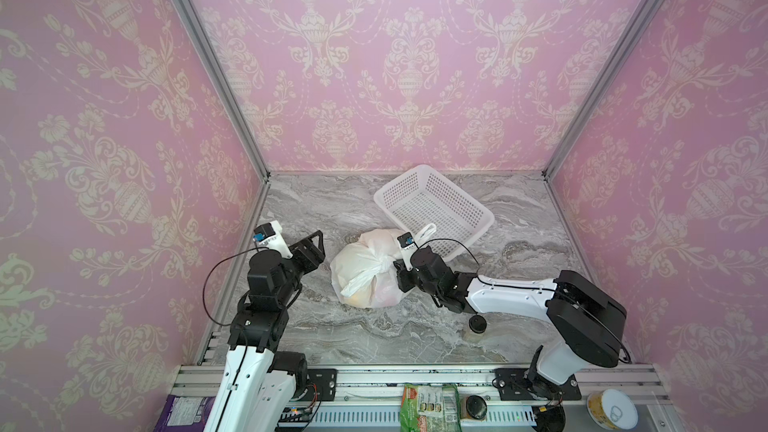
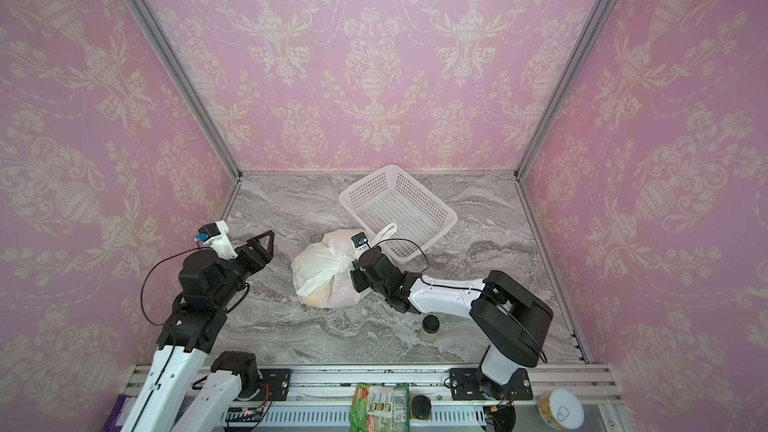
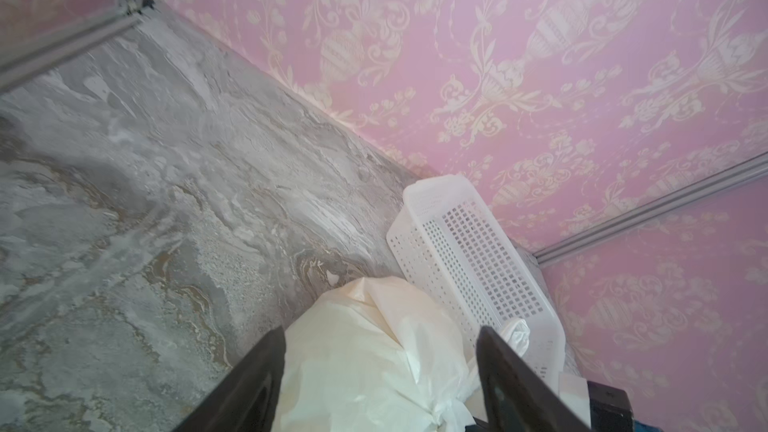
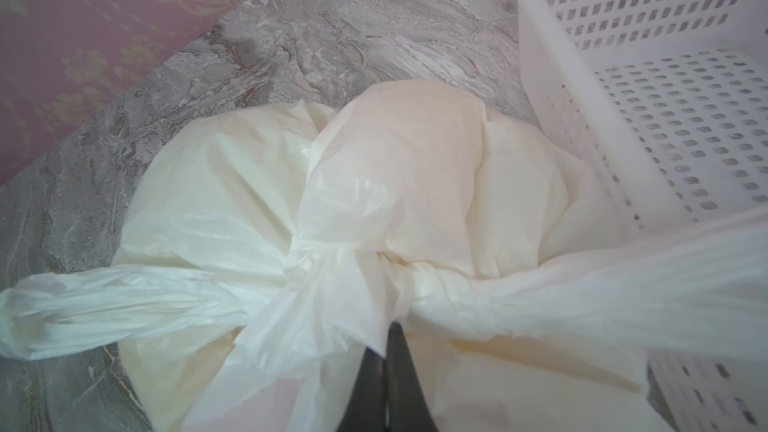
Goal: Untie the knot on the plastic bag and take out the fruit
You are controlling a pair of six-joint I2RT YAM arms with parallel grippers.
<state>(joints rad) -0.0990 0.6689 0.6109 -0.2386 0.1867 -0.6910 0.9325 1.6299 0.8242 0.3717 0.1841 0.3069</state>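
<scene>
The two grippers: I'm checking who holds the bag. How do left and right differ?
The left gripper is open; the right gripper is shut. The left gripper hangs beside the plastic bag, apart from it; the right gripper pinches the bag's plastic at the knot. Both point toward the bag.

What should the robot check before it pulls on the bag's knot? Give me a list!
1. Right gripper shut on the knot: ok.
2. Left gripper open and ready to help: ok, though it is apart from the plastic bag.
3. Knot undone: not ok, it is tied tight.
4. Fruit out: not ok, only a yellow tint shows through the bag.
5. Basket clear of the bag: cannot tell, a handle loop reaches its rim.
</scene>
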